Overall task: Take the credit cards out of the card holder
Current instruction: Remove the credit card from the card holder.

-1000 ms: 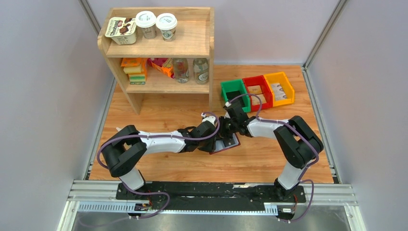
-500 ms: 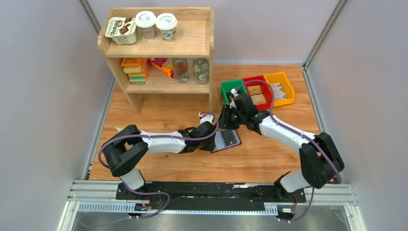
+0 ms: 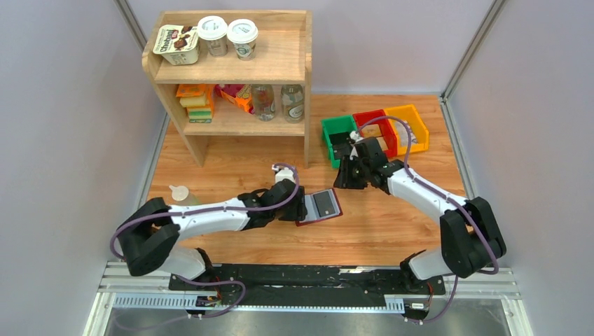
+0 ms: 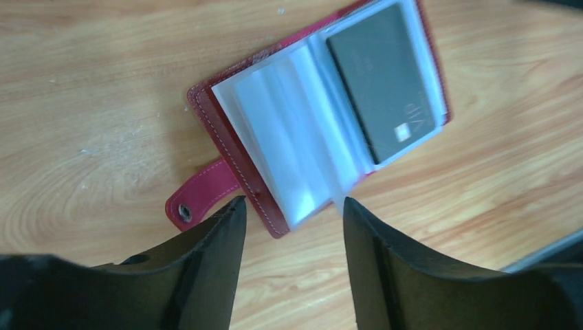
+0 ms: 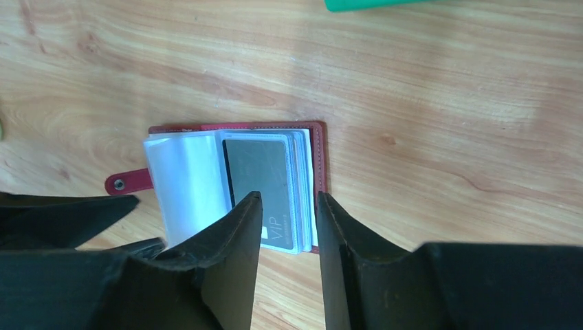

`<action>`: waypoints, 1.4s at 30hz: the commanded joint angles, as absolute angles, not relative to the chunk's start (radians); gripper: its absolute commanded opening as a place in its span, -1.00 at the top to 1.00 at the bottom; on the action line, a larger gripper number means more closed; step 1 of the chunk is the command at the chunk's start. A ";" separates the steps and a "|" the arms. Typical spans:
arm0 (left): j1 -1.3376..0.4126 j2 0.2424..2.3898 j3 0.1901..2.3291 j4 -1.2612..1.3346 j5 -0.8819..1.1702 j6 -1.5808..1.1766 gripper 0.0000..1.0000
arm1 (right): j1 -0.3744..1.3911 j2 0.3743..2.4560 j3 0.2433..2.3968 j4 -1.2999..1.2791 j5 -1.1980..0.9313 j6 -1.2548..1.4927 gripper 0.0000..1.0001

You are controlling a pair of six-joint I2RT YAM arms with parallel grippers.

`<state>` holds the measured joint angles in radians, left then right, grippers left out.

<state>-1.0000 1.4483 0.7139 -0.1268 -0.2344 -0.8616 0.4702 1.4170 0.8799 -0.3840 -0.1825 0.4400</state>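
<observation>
Top external view: card holder (image 3: 319, 207) lies open and flat on the wooden table (image 3: 392, 231), about mid-table, in front of both arms. Left gripper (image 3: 298, 209) sits right at the holder's left edge. Right gripper (image 3: 348, 175) is off the holder, a bit farther back and to the right, between it and the green bin (image 3: 326, 139).

Left wrist view: left gripper (image 4: 292, 206) has its fingers spread wide with nothing pinched. The card holder (image 4: 275, 137) lies just ahead of the fingertips, tilted. The near corner of the clear sleeves falls in the gap between the two fingers; contact cannot be told. The closing tab (image 4: 199, 198) with its snap sticks out beside the left-hand finger. One dark credit card (image 4: 385, 82) shows inside a sleeve on the far half, with light lettering at one corner.

Right wrist view: right gripper (image 5: 289, 199) is parted by a narrow gap and holds nothing. The card holder (image 5: 185, 179) lies on the table beyond it. Both fingertips overlap the holder's near edge in this view, though the top view shows the gripper clear of it. The grey credit card (image 5: 258, 168) sits in the right-hand sleeve stack, its near end cut off by the left-hand finger. Loose sleeves fan to the left, tab (image 5: 128, 182) pointing left. A strip of the green bin (image 5: 371, 4) shows at the top edge.
</observation>
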 commanded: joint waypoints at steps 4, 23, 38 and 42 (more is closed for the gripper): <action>-0.971 1.286 0.771 -0.183 -0.236 -0.864 -0.34 | 0.471 1.479 0.881 -0.350 -0.294 0.374 0.31; -0.861 1.624 0.752 0.253 0.109 -1.046 -0.17 | 0.474 1.574 0.844 -0.265 -0.400 0.396 0.47; -0.839 1.717 0.719 0.385 0.138 -1.130 -0.08 | 0.474 1.603 0.801 -0.224 -0.425 0.422 0.56; -0.835 1.692 0.674 0.471 0.132 -1.173 -0.01 | 0.474 1.598 0.778 -0.213 -0.425 0.437 0.58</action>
